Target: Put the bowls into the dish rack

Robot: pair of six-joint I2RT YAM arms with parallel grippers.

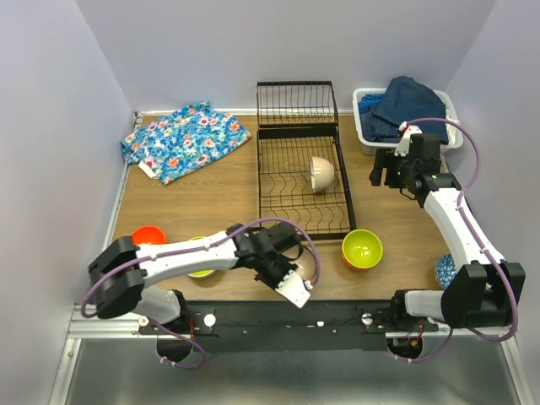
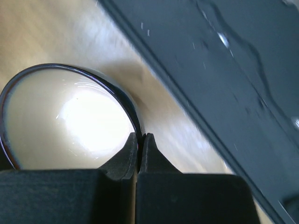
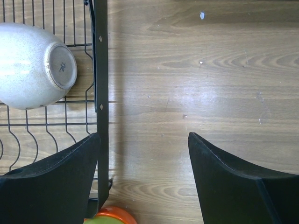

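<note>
Rack (image 1: 287, 181) mid tabletop (image 1: 211, 202), bowl 1 (image 1: 321, 173) on edge in its right side. Cloth (image 1: 186, 139) back left, bin (image 1: 364, 133) back right. Bowl 2 (image 1: 362, 249) just right of rack's front corner, bowl 3 (image 1: 445, 270) far right. Bowl 4 (image 1: 148, 237) and bowl 5 (image 1: 201, 272) front left. Bowl 6 (image 2: 70, 121) at near edge, before rack.

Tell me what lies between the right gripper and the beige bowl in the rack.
Only the dish rack's side rail and bare wooden table separate the right gripper from the beige bowl, per the right wrist view.
</note>
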